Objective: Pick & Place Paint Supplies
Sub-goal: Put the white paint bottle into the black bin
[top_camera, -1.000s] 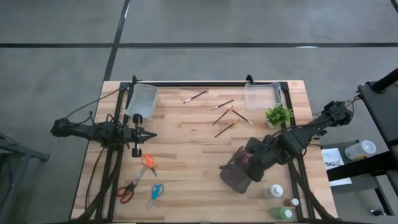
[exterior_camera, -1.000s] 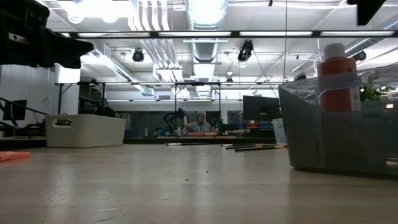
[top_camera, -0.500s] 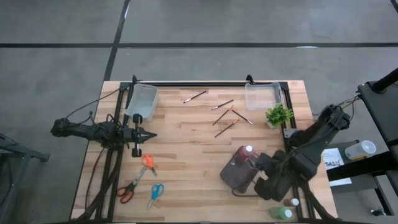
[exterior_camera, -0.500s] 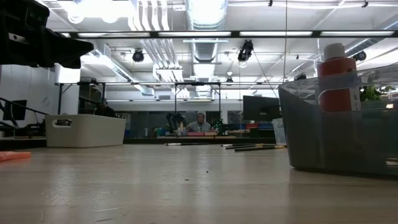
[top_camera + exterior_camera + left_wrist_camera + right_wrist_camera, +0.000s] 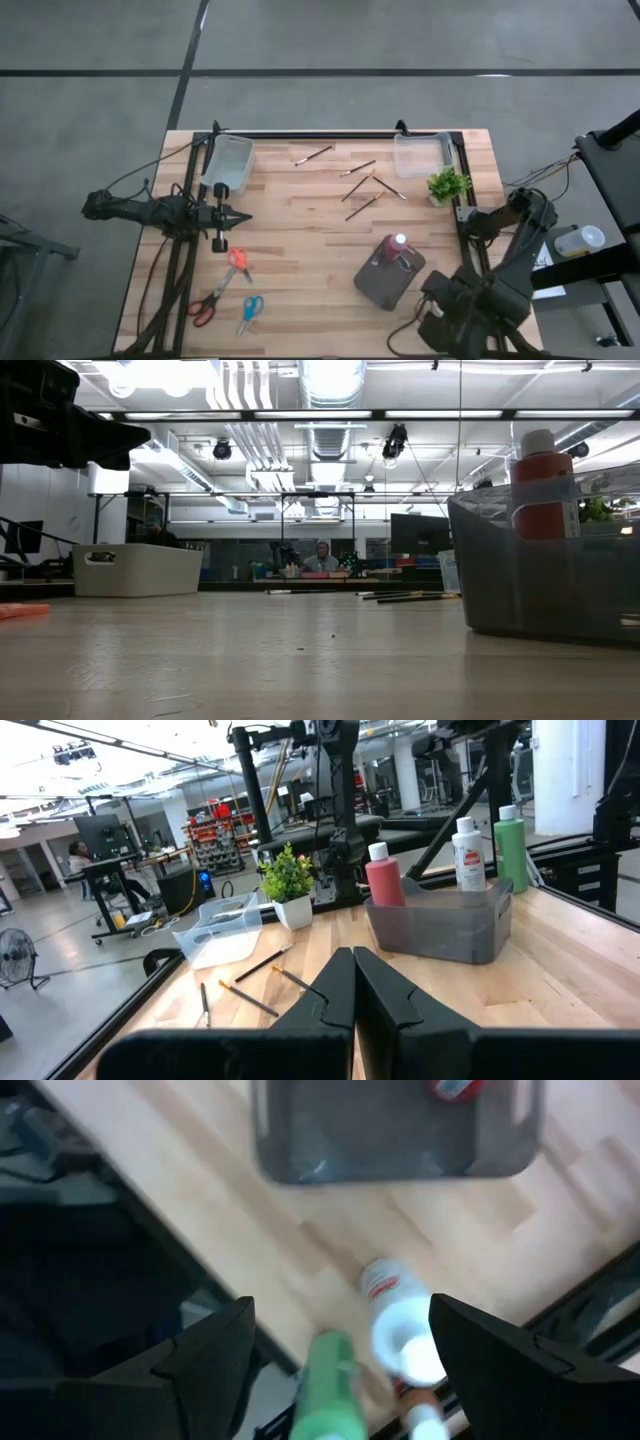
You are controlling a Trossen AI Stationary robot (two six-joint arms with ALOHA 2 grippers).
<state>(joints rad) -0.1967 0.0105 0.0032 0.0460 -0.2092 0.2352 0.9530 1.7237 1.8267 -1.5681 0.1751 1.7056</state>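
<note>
Right claw (image 5: 340,1342) hangs with its jaws spread wide and empty over the near right corner of the desk (image 5: 300,250), straight above the white bottle (image 5: 402,1323), with the green bottle (image 5: 327,1390) just beside it. Next, I reckon, it grabs the white one: drop straight down, straddle the cap evenly, and keep that near finger off the green neighbour or it'll topple. A darker bottle (image 5: 425,1415) peeks out below, mostly cut off, so hard to name. Just beyond stands the grey bin (image 5: 388,277) with the red bottle (image 5: 392,250) already upright inside, so one supply is home. Farther across, the paintbrushes (image 5: 362,190) lie scattered mid-desk, untouched, near the potted plant (image 5: 448,184) and a clear tray (image 5: 421,154). Over on the far side, the left claw (image 5: 245,216) waits clenched shut on nothing, by the white bin (image 5: 229,163) and the scissors (image 5: 222,288). From overhead, the right arm hides the bottles in that corner almost entirely.
</note>
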